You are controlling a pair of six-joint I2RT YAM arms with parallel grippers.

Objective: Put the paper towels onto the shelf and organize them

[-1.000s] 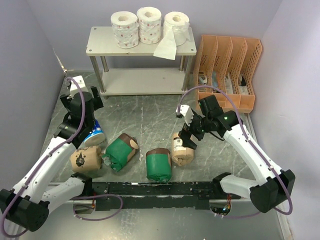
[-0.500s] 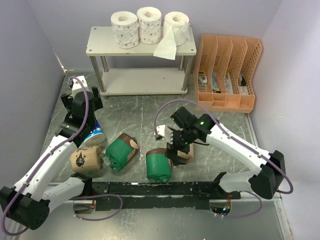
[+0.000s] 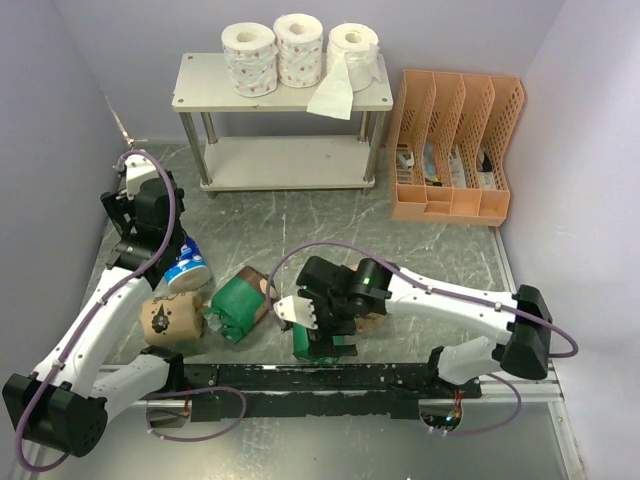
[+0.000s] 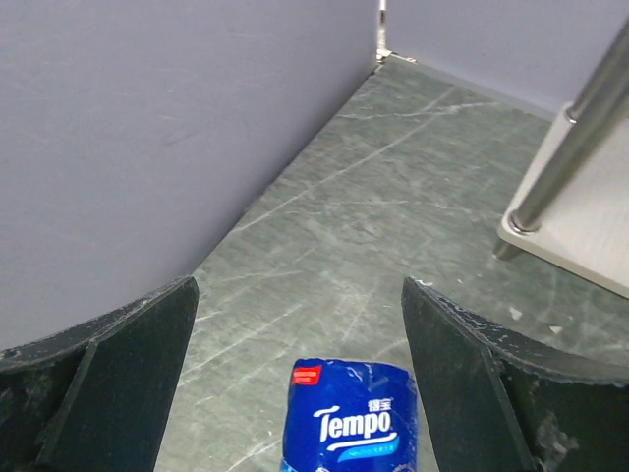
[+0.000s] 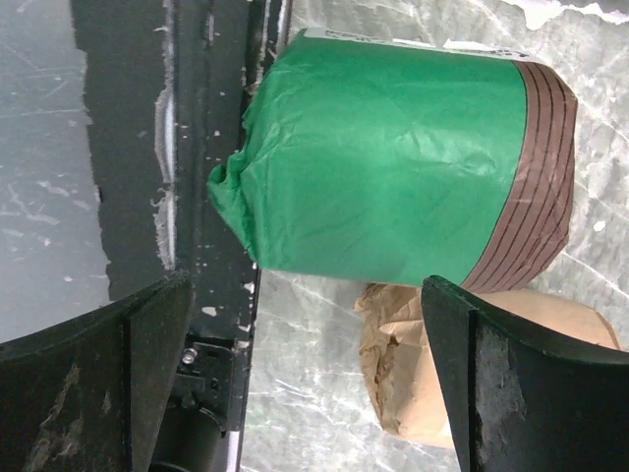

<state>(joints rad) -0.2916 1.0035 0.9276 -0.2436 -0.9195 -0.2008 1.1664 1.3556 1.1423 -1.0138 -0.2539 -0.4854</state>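
Top view: you have three white rolls [image 3: 299,48] on the shelf [image 3: 195,98], all on the top tier; the lower tier holds none. Five are left on the table [image 3: 300,225]: one blue roll [image 3: 186,270], two green rolls [image 3: 238,300], two tan rolls [image 3: 170,318]. Under half done, I judge

Left wrist: left jaws spread wide, holding nothing; blue roll [image 4: 349,423] lies below, between them

Right wrist: right jaws spread wide, above one green roll [image 5: 393,167]; a tan roll [image 5: 472,344] sits just beside it

High fixed view over table [image 3: 300,225], close wrist views, right shares green roll [image 5: 383,167]
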